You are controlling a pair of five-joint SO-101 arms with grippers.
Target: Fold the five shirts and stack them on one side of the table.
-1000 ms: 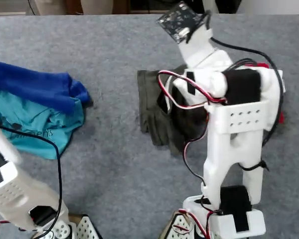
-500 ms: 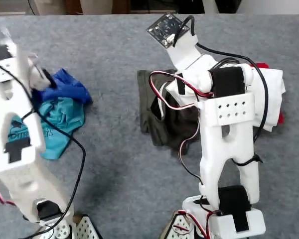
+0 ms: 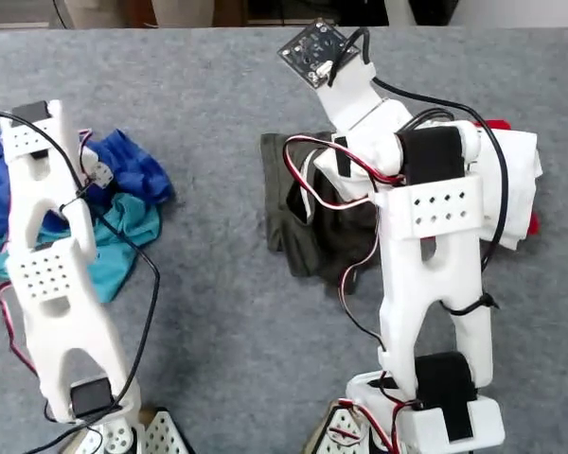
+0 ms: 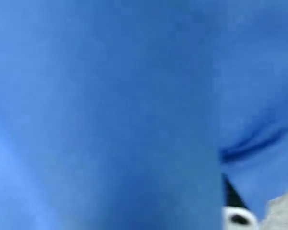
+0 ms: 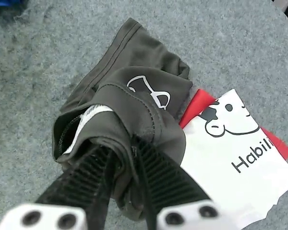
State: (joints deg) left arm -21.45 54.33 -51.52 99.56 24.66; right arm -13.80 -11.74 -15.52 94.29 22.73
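A dark olive shirt [image 3: 292,227] lies crumpled at mid-table. My right gripper [image 5: 127,167] is shut on a fold of this dark shirt [image 5: 134,91], and its black ridged fingers [image 5: 158,179] pinch the cloth. Beside it a folded white shirt [image 5: 235,153] lies on a red shirt [image 5: 197,105]; both sit under the right arm in the high view, white shirt [image 3: 516,175] over red [image 3: 497,125]. At the left, a blue shirt [image 3: 137,165] rests on a teal shirt [image 3: 123,227]. My left gripper [image 3: 76,161] is down against the blue shirt [image 4: 110,96].
Grey felt table [image 3: 208,322] has open room between the two shirt piles and along the far side. Both arm bases stand at the near edge. Red and black cables hang off the right arm over the dark shirt.
The left arm moved across and came down onto the blue shirt, which has bunched up. The right arm shifted slightly left, then held still.
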